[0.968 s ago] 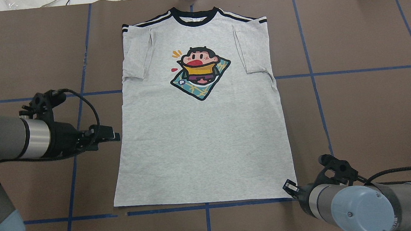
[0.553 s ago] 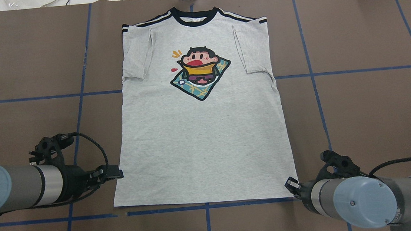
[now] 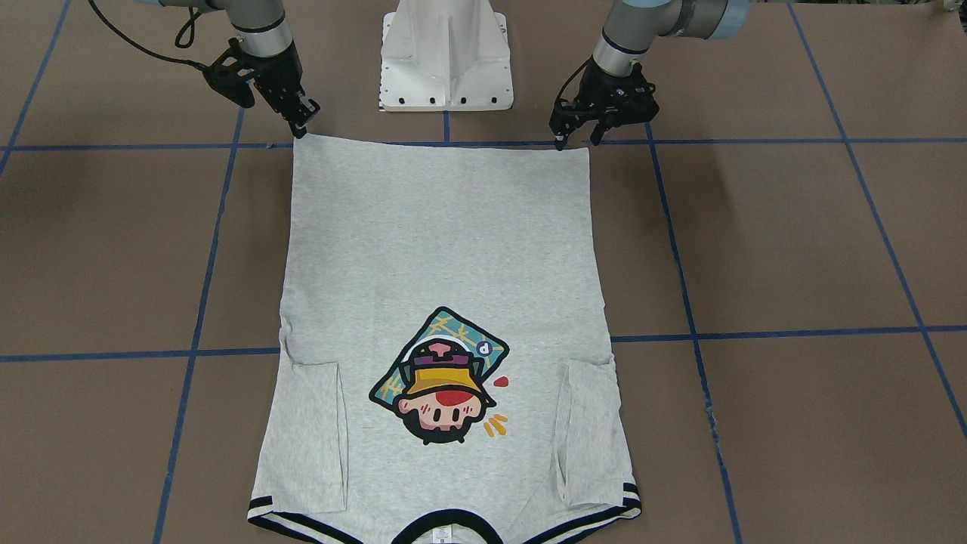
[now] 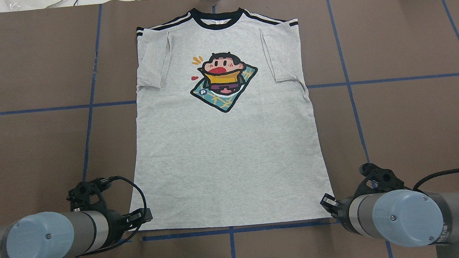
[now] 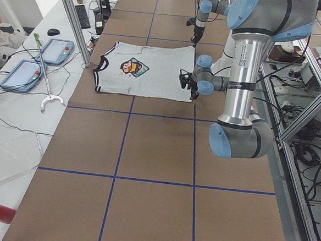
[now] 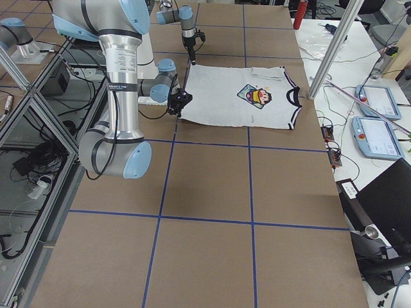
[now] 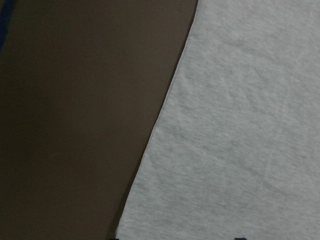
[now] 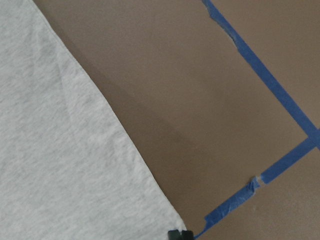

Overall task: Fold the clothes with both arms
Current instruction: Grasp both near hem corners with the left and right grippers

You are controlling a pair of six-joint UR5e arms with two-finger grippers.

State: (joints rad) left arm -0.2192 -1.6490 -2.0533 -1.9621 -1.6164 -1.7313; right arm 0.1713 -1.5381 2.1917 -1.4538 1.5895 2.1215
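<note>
shirt: grey T-shirt (image 4: 227, 154) lies flat on the brown table (image 4: 420, 129), print up; collar at the far edge from the robot, hem nearest it; both sleeves folded in over the chest
print: cartoon figure (image 4: 223, 81) on the upper chest, uncovered
tape: blue tape line (image 4: 263, 228) runs just along the hem on the robot's side; other grid lines pass under the cloth
base: white pedestal base (image 3: 446, 60) near the middle of the hem, apart from the cloth
bench: white bench past the collar end carries two teach pendants (image 5: 55, 49) and a long grabber stick (image 5: 42, 73); well apart from the shirt
in the way: each wrist and its black cable hang over the table just outside a hem corner
left gripper (image 4: 145, 215): at the hem corner on the robot's left, low over the cloth; fingers apart; its wrist view shows two dark tips at the bottom edge, one over table, one over cloth, the shirt's side edge between them; nothing clamped
right gripper (image 4: 326, 204): at the other hem corner; its wrist view shows one dark tip (image 8: 177, 234) right at the corner of the cloth; shut, pinching the cloth
</note>
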